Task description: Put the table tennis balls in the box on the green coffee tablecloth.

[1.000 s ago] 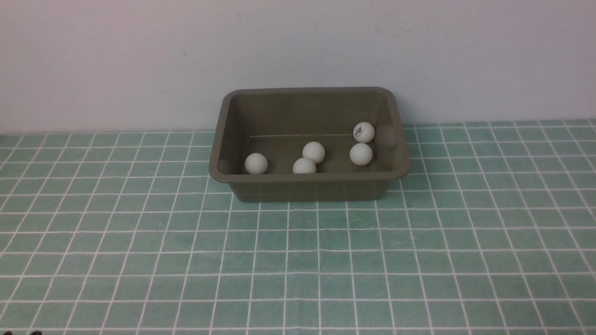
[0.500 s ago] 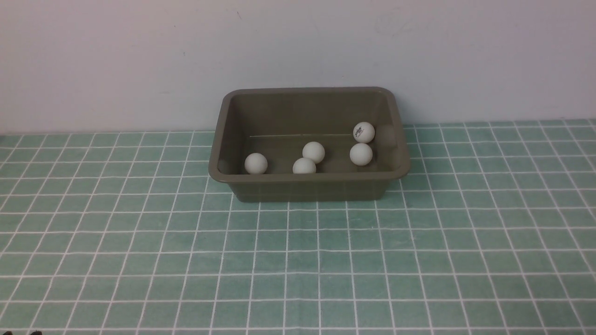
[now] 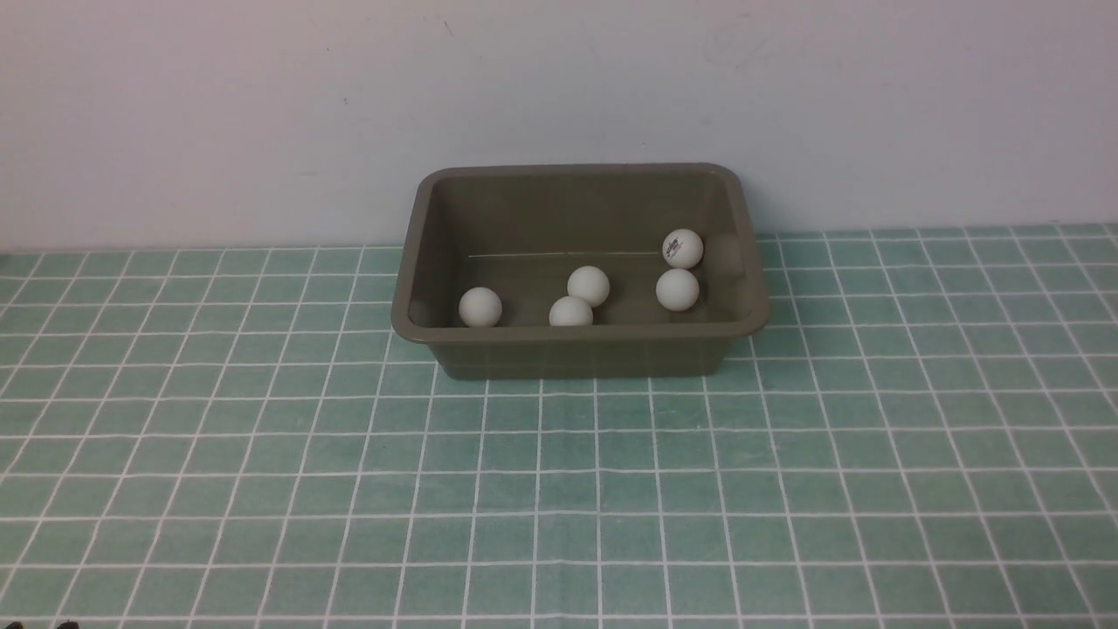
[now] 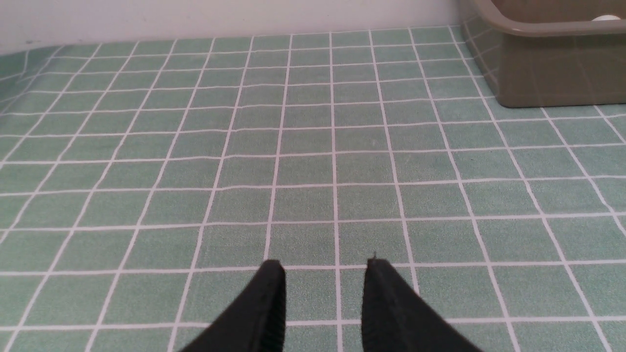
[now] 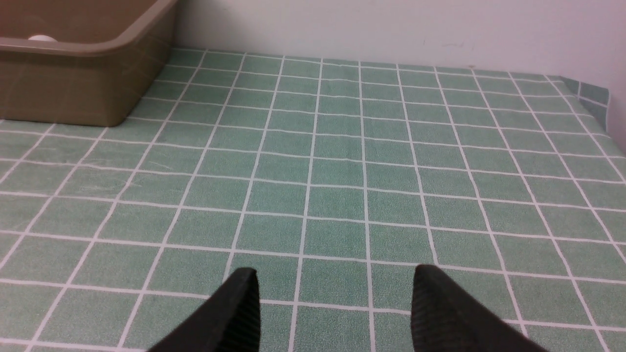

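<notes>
All five table tennis balls (image 3: pixel 590 285) lie in the box (image 3: pixel 576 354). My left pincer (image 4: pixel 323 266) is partly open and empty; my right pincer (image 5: pixel 335 278) is released and empty. Bumping the box could spill them.

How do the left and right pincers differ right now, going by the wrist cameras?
Gap: the left pincer shows its black fingers a narrow gap apart, while the right pincer stands with a clearly wider gap.
Box: in each wrist view the box shows at the corner on the side of the other arm.
Shared: both are empty and hang over bare green coffee tablecloth, away from the box.
</notes>
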